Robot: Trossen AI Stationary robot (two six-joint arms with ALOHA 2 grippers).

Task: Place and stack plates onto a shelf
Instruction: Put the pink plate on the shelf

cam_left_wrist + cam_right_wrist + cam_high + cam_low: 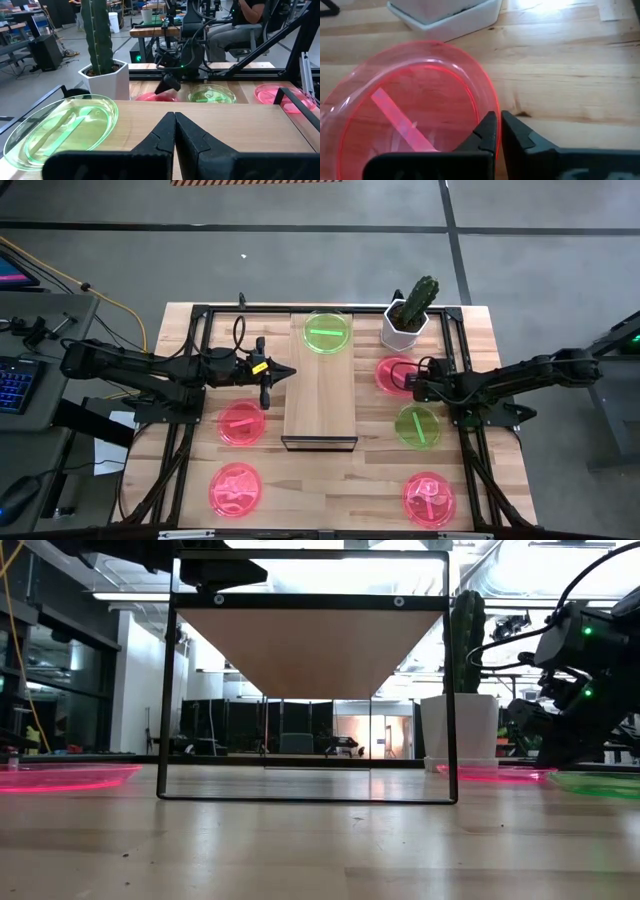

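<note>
Fingers of our right gripper (497,131) pinch the rim of a translucent pink-red round plastic plate (410,115) lying on the tabletop beside the white cactus pot (405,328). Our left gripper (290,372), closed and empty, hovers at the long light-wood shelf (320,395), which carries one neon green plate (328,333).

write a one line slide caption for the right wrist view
Right gripper shut on pink plate's rim beside white pot.

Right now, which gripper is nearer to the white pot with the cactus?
The right gripper. It is shut on the rim of a pink plate just beside the pot. The left gripper is shut at the shelf's long edge facing the left arm.
</note>
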